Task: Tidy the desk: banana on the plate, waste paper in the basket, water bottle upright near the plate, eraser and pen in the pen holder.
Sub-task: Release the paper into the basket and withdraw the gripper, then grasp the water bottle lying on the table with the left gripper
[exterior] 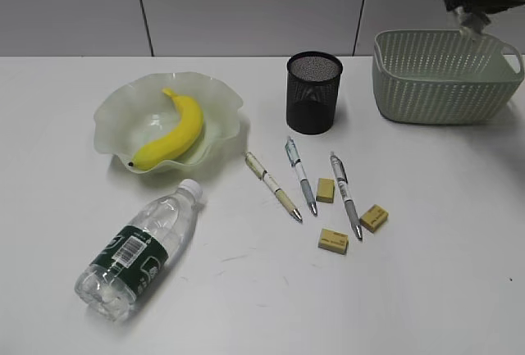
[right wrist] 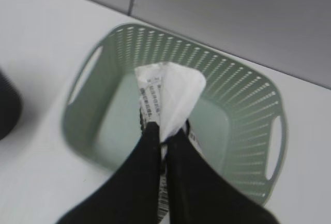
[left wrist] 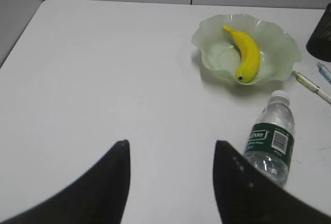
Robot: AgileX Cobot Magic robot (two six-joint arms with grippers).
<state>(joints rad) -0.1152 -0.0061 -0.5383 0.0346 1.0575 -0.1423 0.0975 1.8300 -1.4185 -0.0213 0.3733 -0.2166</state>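
The waste paper (right wrist: 170, 94), white with black print, is pinched in my right gripper (right wrist: 164, 131), which is shut on it right above the pale-green basket (right wrist: 243, 74). From outside, that gripper (exterior: 469, 12) hovers over the basket (exterior: 443, 84) at the far right. The banana (exterior: 172, 134) lies in the ruffled plate (exterior: 111, 117). A water bottle (exterior: 139, 248) lies on its side in front of the plate. Three pens (exterior: 301, 176) and three erasers (exterior: 333, 240) lie before the black pen holder (exterior: 313, 93). My left gripper (left wrist: 170, 149) is open over bare desk, left of the bottle (left wrist: 271, 141).
A grey panelled wall runs behind the white desk (exterior: 246, 306). The basket stands close to the desk's back right edge, with the pen holder to its left. In the left wrist view the plate (left wrist: 207, 32) with the banana (left wrist: 248, 56) sits beyond the bottle.
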